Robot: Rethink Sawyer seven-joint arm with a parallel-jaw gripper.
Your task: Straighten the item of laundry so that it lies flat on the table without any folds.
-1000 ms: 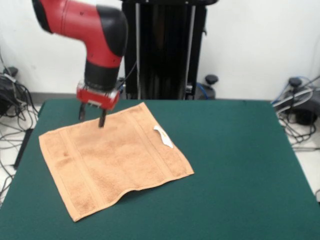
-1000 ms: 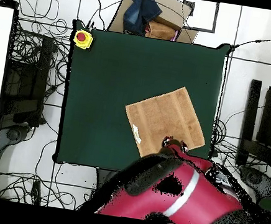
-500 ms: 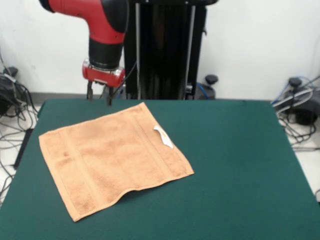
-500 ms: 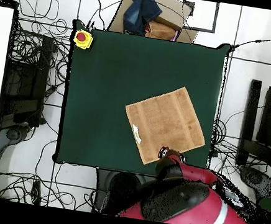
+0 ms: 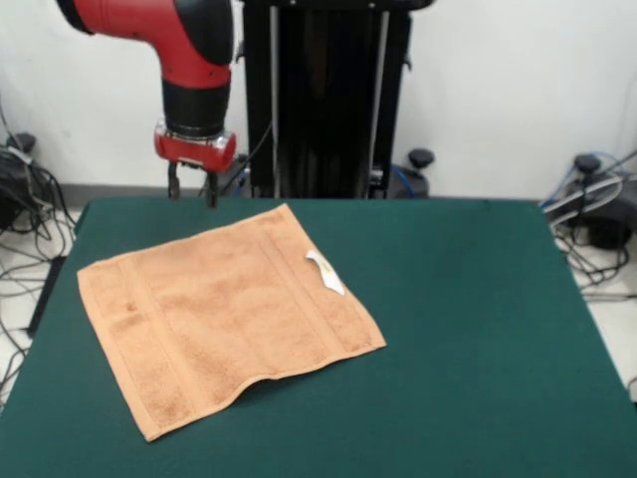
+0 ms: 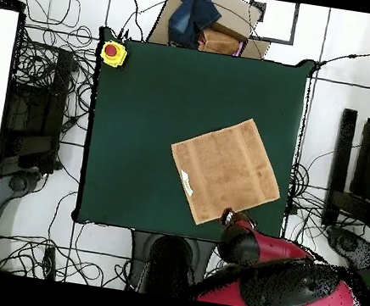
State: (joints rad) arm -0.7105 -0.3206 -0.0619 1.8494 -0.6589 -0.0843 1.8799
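The item of laundry, an orange-tan towel, lies spread on the left half of the green table, with its white tag on the right border. Its near edge bulges up slightly in a small wave. My gripper hangs open and empty above the table's far edge, just beyond the middle of the towel's far edge and apart from it. In the overhead view the towel lies as a tilted square on the table, and the gripper sits off the middle of its lower-right edge.
A yellow box with a red button sits on one table corner in the overhead view. A cardboard box with dark cloth stands beyond that edge. Cables lie on the floor around the table.
The gripper has risen from over the middle of the towel's far edge and drawn back to the table's far edge, then shifted slightly left. The towel has not moved.
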